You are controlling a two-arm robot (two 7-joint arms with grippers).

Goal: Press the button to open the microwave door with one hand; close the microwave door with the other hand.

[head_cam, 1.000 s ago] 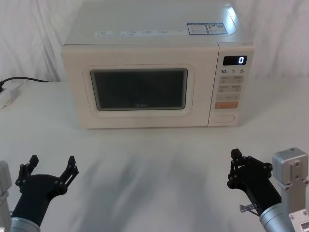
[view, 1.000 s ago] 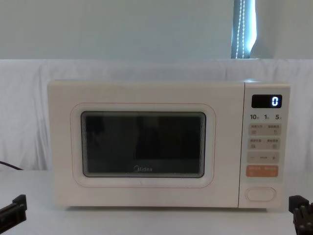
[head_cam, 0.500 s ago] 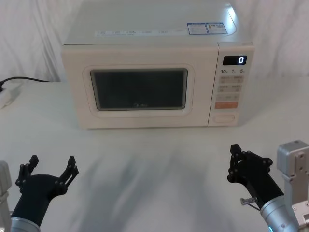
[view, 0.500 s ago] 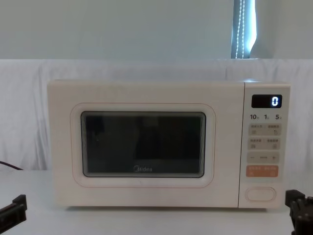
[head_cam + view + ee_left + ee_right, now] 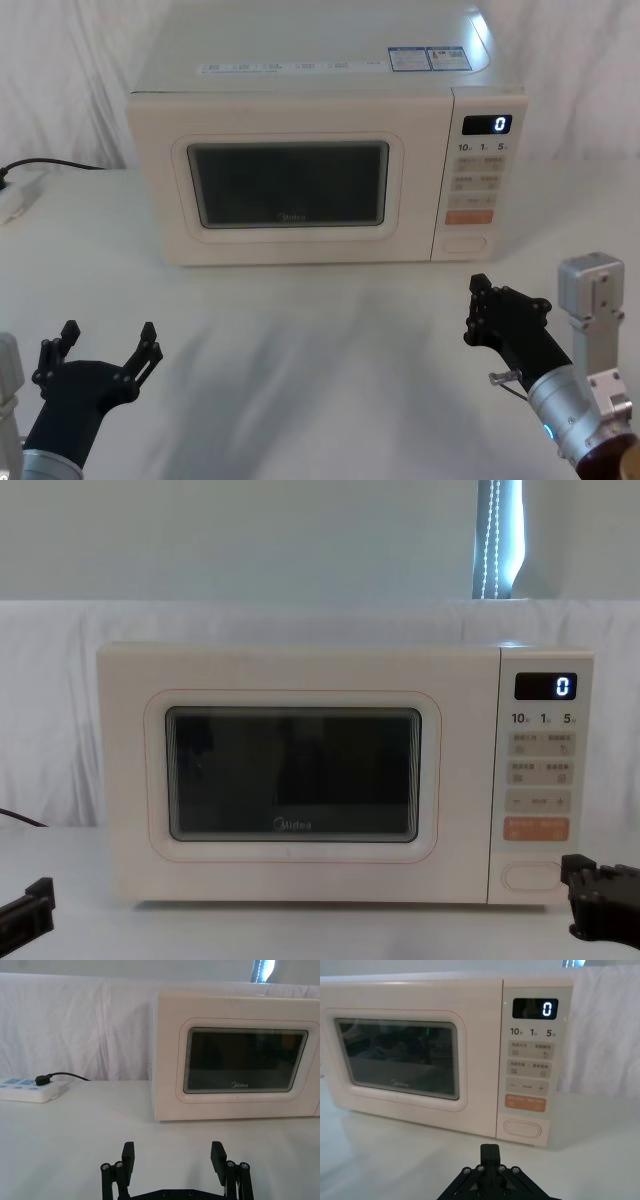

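While the microwave door [image 5: 288, 190] is shut, the clenched right hand [image 5: 484, 308] hovers before the unpressed button [image 5: 464, 243]; the released left hand [image 5: 105, 345] waits before the door.

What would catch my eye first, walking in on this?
A cream microwave sits mid-table, door shut, its display glowing 0. Two black grippers wait in front of it: the left gripper low at the near left with fingers spread, the right gripper closed, close before the wide button.

Bright, even light; soft shadows; sharp focus.
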